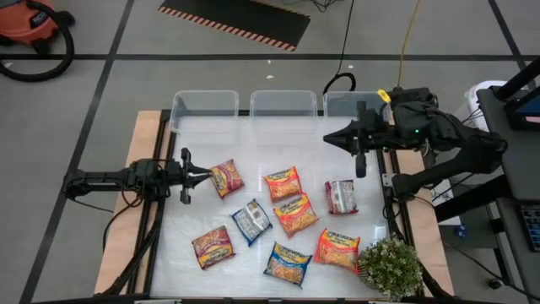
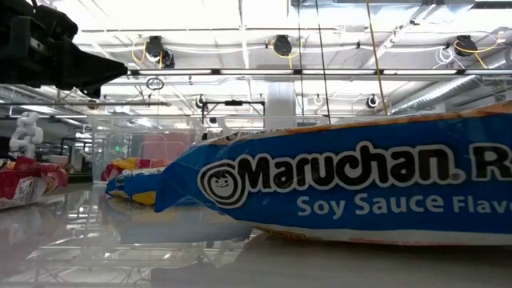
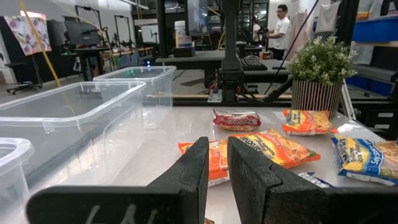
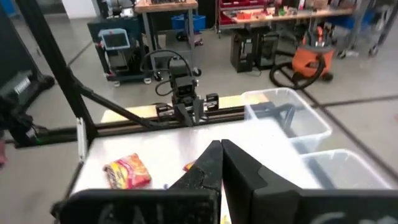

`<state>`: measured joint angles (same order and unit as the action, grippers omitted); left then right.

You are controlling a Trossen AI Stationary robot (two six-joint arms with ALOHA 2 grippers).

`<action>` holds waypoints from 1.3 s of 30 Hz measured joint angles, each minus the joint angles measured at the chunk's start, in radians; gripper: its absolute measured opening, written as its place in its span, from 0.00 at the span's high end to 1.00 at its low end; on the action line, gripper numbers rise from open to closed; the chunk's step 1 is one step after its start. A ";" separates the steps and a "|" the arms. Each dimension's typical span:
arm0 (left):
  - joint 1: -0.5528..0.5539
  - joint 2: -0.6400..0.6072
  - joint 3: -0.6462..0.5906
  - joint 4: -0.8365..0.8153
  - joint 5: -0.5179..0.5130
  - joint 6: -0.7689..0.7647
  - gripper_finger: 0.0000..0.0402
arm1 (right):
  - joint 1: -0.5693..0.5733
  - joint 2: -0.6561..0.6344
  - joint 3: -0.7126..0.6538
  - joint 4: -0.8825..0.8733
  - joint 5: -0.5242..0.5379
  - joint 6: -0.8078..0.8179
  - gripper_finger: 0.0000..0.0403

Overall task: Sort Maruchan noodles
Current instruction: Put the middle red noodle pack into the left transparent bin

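Several Maruchan noodle packets lie flat on the white table (image 1: 253, 152): dark red ones (image 1: 226, 177) (image 1: 213, 247), orange ones (image 1: 283, 182) (image 1: 295, 214) (image 1: 337, 249), blue ones (image 1: 288, 263) (image 1: 251, 221) and a silver-red one (image 1: 341, 196). The low view shows a blue packet (image 2: 360, 192) close up. My left gripper (image 1: 205, 174) (image 3: 217, 146) sits level at the table's left, beside a dark red packet, with a narrow gap between its fingers and nothing in it. My right gripper (image 1: 329, 138) (image 4: 221, 146) hangs shut high over the table's far right, holding nothing.
Three clear plastic bins (image 1: 202, 105) (image 1: 283, 103) (image 1: 350, 103) stand in a row along the far edge. A small potted plant (image 1: 390, 267) stands at the near right corner. Bare table lies between the bins and the packets.
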<state>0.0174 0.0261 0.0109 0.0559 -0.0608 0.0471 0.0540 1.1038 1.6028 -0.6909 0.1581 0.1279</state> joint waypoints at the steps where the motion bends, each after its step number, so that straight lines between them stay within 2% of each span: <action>1: 0.000 0.000 0.000 0.013 0.000 0.001 0.84 | 0.000 0.012 0.015 -0.006 0.000 0.031 1.00; 6: 0.000 0.000 0.000 0.086 0.000 -0.004 0.84 | 0.002 0.057 0.046 -0.062 -0.006 0.180 1.00; 11: 0.000 0.000 0.011 0.122 -0.030 -0.167 0.84 | 0.014 0.101 0.046 -0.145 -0.053 0.305 1.00; 15: 0.000 0.027 0.088 0.094 -0.033 -0.244 0.84 | 0.014 0.133 0.046 -0.237 -0.102 0.404 1.00; 21: 0.000 0.173 0.339 -0.066 -0.033 -0.180 0.84 | 0.014 0.167 0.042 -0.406 -0.110 0.527 1.00; 29: 0.000 0.469 0.747 -0.323 -0.036 -0.167 0.84 | 0.037 0.166 -0.056 -0.420 -0.136 0.741 1.00; 34: 0.000 0.638 0.953 -0.447 -0.037 -0.209 0.84 | 0.065 0.165 -0.145 -0.421 -0.163 0.803 0.95; 39: 0.000 0.795 1.125 -0.576 -0.036 -0.342 0.84 | 0.109 0.164 -0.235 -0.420 -0.219 0.800 0.85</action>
<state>0.0174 0.8214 1.1363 -0.5205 -0.0971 -0.2952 0.1632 1.2678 1.3678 -1.1108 -0.0608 0.9276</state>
